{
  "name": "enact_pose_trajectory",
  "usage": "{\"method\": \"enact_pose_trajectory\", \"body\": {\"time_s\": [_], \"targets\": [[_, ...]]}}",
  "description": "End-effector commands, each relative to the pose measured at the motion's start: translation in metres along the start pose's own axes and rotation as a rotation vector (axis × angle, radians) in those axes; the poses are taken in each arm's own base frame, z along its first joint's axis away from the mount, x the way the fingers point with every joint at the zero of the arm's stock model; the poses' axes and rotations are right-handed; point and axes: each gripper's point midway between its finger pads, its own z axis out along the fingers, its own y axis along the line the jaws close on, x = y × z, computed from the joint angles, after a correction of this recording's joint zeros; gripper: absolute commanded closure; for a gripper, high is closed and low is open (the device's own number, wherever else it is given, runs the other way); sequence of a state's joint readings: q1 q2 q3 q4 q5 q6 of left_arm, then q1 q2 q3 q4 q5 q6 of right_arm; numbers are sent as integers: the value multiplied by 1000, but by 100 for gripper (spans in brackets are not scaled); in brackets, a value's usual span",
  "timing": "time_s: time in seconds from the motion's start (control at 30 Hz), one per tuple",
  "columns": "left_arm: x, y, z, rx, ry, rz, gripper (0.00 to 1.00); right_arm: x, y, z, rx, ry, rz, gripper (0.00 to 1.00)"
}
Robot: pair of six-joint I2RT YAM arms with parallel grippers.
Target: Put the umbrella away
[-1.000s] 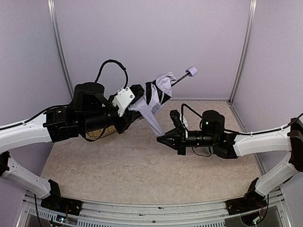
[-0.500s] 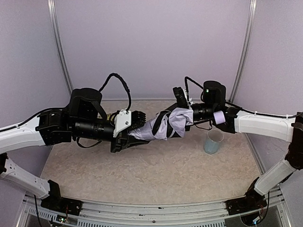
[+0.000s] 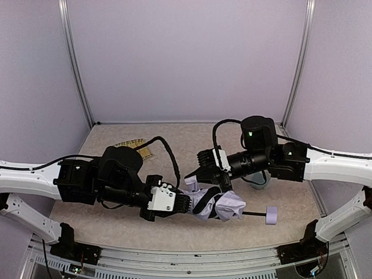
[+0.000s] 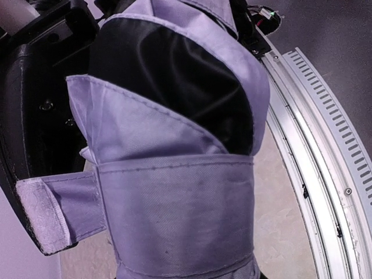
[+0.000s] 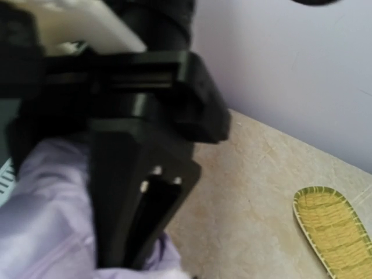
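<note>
top view: the left gripper (image 3: pixel 181 202) is clamped partway closed around the bunched cloth of the umbrella (image 3: pixel 224 204), which lies folded low over the near part of the table (image 3: pixel 174 139). its small handle (image 3: pixel 271 215) points right. the right gripper (image 3: pixel 192 174) has its fingers pressed fully together, tips just above the cloth. a cup (image 3: pixel 260 181) sits half hidden behind the right arm, and a straw tray (image 3: pixel 135 145) lies further back on the left.

left wrist view: the umbrella (image 4: pixel 174 192) fills the frame, lilac and black, its strap (image 4: pixel 64 209) loose beside a black finger (image 4: pixel 29 116).

right wrist view: the closed right gripper (image 5: pixel 125 258) meets the lilac cloth (image 5: pixel 40 232); whether any is pinched cannot be told.
</note>
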State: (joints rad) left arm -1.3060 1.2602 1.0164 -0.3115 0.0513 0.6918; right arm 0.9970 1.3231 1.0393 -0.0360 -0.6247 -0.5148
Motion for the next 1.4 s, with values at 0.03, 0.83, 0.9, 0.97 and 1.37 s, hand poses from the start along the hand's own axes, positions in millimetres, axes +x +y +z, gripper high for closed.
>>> {"method": "enact_pose_trajectory", "body": {"time_s": [0.03, 0.83, 0.9, 0.97, 1.37], "targets": [[22, -46, -3, 140, 15, 67, 100, -70, -6, -16, 169, -94, -193, 100], [25, 6, -1, -72, 28, 1, 100, -63, 98, 28, -103, -65, -379, 100], [19, 16, -8, -123, 4, -3, 100, -54, 102, 31, -112, -44, -383, 100], [14, 25, -14, -160, -15, -6, 100, -52, 105, 32, -117, -44, -388, 100], [-15, 15, -30, -177, -66, 69, 100, -39, 111, 29, -105, -31, -365, 82]]}}
